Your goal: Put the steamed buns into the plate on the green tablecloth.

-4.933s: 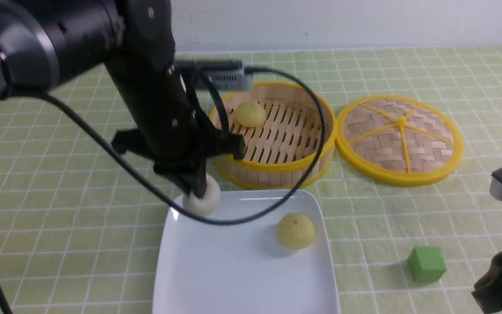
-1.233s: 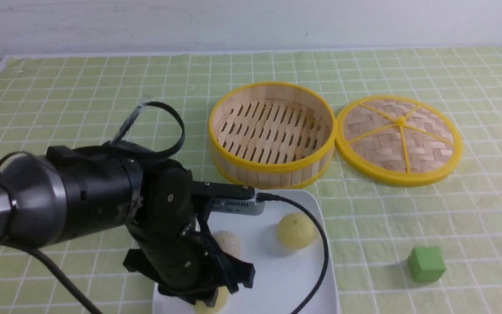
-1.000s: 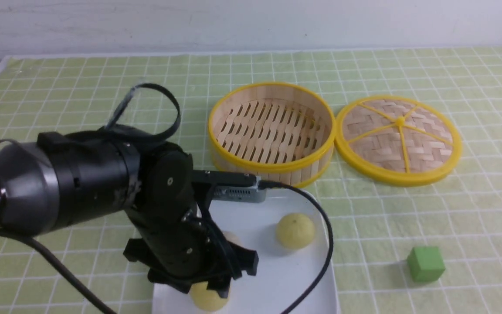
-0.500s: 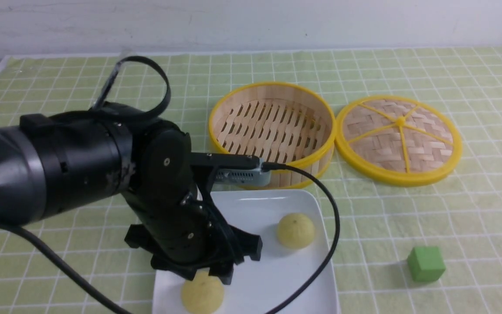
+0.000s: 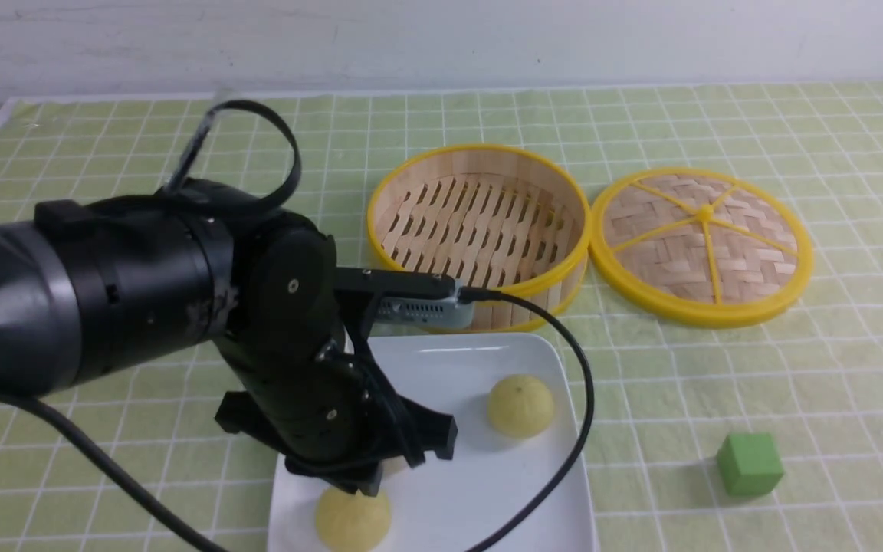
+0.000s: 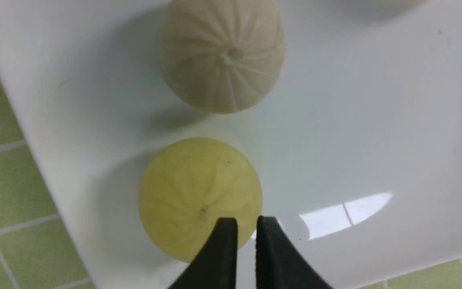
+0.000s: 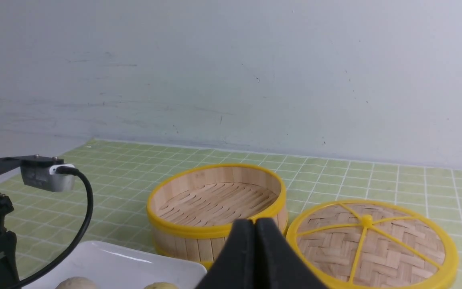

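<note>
The white square plate (image 5: 480,491) lies on the green checked tablecloth (image 5: 104,153). Two pale yellow buns rest on it, one at the near left (image 5: 353,520) and one at the right (image 5: 520,405). The off-white bun (image 6: 221,56) is hidden behind my arm in the front view and sits on the plate (image 6: 375,120) beside the yellow bun (image 6: 200,198). My left gripper (image 5: 369,484) hovers just above the near yellow bun, its fingers (image 6: 225,249) nearly together and empty. My right gripper (image 7: 255,228) is shut, empty, and out of the front view.
The round bamboo steamer basket (image 5: 478,230) stands empty behind the plate. Its woven lid (image 5: 704,245) lies flat to its right. A green cube (image 5: 750,463) sits on the cloth right of the plate. The left arm's cable loops over the plate's right edge.
My left gripper set the last yellow bun down on the plate's near left part, let it go and rose a little. The steamer basket, which held one bun earlier, is empty now.
</note>
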